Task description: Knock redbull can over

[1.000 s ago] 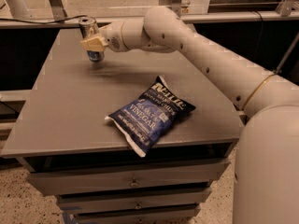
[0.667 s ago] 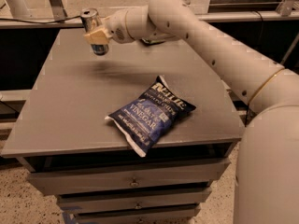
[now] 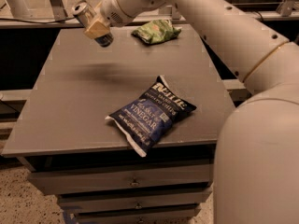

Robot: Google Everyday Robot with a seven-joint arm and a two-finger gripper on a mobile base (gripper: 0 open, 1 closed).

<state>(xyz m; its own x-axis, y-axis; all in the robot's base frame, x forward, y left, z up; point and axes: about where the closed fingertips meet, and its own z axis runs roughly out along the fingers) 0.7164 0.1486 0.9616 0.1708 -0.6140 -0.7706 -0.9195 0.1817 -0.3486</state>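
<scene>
The redbull can (image 3: pixel 83 12), slim, with a silver top and a blue lower end, is held in the air above the far left part of the grey table (image 3: pixel 70 92). It is tilted, with its top pointing up and to the left. My gripper (image 3: pixel 96 30) is shut on the can, and its tan fingers (image 3: pixel 95 30) wrap the can's middle. The can's shadow lies on the tabletop below it. My white arm reaches in from the right across the back of the table.
A dark blue chip bag (image 3: pixel 152 113) with white lettering lies near the table's front edge, one corner hanging over it. A small green snack bag (image 3: pixel 155 31) lies at the back middle. Drawers sit under the tabletop. My robot body fills the right side.
The can stood on the table's far left in my gripper. It has been lifted off the surface and tilted. The arm has risen, uncovering the green snack bag.
</scene>
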